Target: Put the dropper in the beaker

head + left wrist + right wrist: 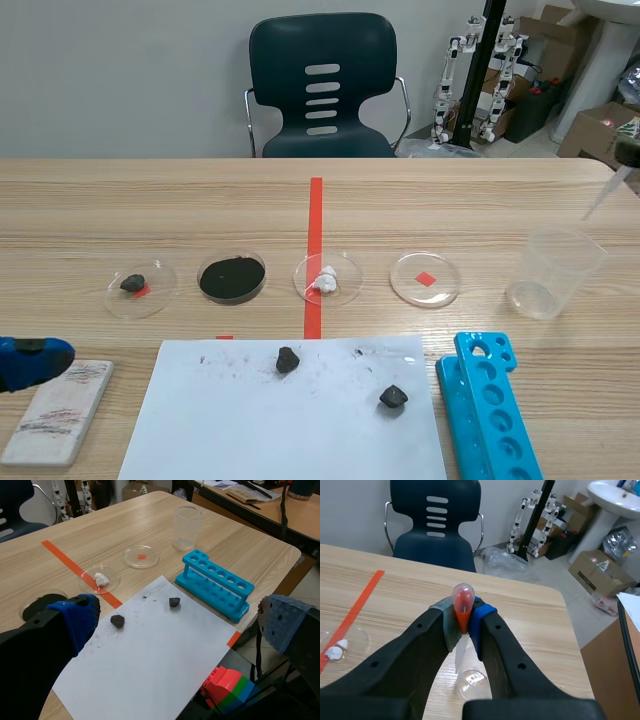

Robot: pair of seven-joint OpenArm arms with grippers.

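The dropper (462,597) is clamped by its red bulb in the right gripper (463,620), whose fingers are closed on it. In the scene view it is seen at the right edge of the frame, in the upper half. Its clear tip is slanted down toward the beaker (555,272) but is held above the rim, not inside. The beaker is stood upright on the table (100,210) at middle right, behind the blue tube rack (490,410). The left gripper (180,622) is held open, fingers spread wide, at the lower left of the scene view beside a flat white block (55,410). A sheet of paper (290,420) bearing two dark lumps (288,360) is laid at lower centre. Four small dishes (328,278) are lined across the middle.
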